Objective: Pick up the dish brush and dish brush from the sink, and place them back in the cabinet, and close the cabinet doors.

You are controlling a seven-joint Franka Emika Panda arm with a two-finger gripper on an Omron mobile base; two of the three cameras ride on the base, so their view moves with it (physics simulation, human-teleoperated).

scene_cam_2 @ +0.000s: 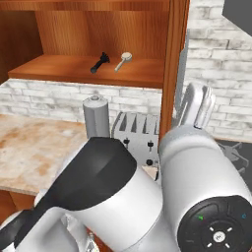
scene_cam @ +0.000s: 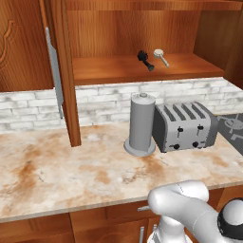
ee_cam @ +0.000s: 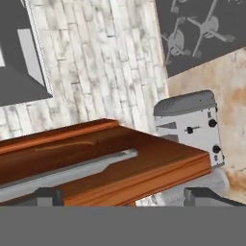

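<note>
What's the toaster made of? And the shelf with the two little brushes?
The toaster looks like brushed grey metal with dark knobs, judging by its dull sheen. The shelf looks like reddish-brown wood: streaky grain shows. It's a rendered scene, so that's only how they look.

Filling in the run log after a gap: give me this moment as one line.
stage: closing doors | black dish brush and cream dish brush: on cabinet shelf | gripper: open, at right cabinet door | left cabinet door: open
</note>
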